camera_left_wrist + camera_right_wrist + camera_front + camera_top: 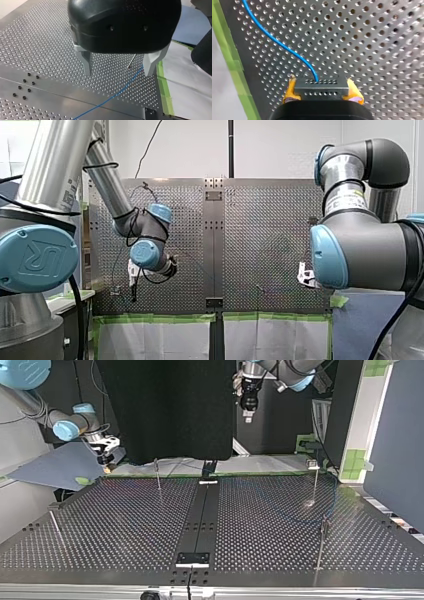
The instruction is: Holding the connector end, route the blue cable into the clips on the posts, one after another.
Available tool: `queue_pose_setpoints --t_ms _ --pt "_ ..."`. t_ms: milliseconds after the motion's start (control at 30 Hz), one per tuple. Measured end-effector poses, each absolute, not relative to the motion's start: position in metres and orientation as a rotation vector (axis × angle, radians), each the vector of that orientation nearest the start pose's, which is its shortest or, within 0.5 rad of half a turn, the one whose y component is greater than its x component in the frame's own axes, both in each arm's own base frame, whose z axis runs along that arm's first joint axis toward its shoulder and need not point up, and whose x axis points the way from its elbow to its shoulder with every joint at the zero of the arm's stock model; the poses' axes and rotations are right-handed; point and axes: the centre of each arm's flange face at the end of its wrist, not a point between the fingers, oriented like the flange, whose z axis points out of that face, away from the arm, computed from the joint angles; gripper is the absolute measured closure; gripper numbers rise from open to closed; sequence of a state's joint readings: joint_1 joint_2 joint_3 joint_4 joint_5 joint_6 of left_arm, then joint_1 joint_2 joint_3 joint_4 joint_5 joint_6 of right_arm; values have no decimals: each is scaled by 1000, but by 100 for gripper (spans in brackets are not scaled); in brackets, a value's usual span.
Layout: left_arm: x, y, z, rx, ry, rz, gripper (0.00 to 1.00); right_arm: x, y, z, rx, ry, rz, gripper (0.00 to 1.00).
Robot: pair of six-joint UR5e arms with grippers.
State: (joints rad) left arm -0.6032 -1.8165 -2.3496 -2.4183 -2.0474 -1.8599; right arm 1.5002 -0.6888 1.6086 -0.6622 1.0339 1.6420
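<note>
The perforated table [125, 520] is the largest item, and its dark centre strip [200, 510] serves as the reference. In the top view, open plate extends on both sides of the strip, interrupted only by four thin posts [316, 485]: two to the strip's left and two to its right. Green tape [232, 62] borders the table edge. My left gripper [118, 66] hangs above the plate on the strip's right, fingers spread wide with nothing between them. My right gripper [320, 80] sits well to the strip's left, near the taped edge, yellow pads [354, 93] clamped on the grey connector [321, 91]. The blue cable [279, 43] leaves the connector's top face, curves across the plate and passes under my left gripper. Whether it sits in any clip cannot be told.
</note>
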Motion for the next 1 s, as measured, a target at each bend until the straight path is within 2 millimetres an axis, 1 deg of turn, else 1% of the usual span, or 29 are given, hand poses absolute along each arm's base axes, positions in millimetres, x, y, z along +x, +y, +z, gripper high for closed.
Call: queue_pose_setpoints --t_ms 100,233,367,500,600,733,1000 --pt "240 -271 112 -39 1841 -180 0 138 -632 15 1681 -1236 1509 100" --pt "228 -263 104 -37 1841 -178 0 140 -628 32 1669 -1196 1513 100" --pt "217 -255 97 -34 1841 -175 0 146 -630 55 1633 -1151 1552 100" --pt "206 -248 92 -33 1841 -174 0 153 -635 83 1589 -1108 1606 100" --pt "201 -245 90 -33 1840 -174 0 156 -637 95 1572 -1095 1626 100" --pt "199 -244 89 -33 1840 -174 0 157 -637 99 1566 -1091 1633 100" --pt "199 -243 89 -33 1840 -175 0 157 -637 100 1565 -1090 1634 100"
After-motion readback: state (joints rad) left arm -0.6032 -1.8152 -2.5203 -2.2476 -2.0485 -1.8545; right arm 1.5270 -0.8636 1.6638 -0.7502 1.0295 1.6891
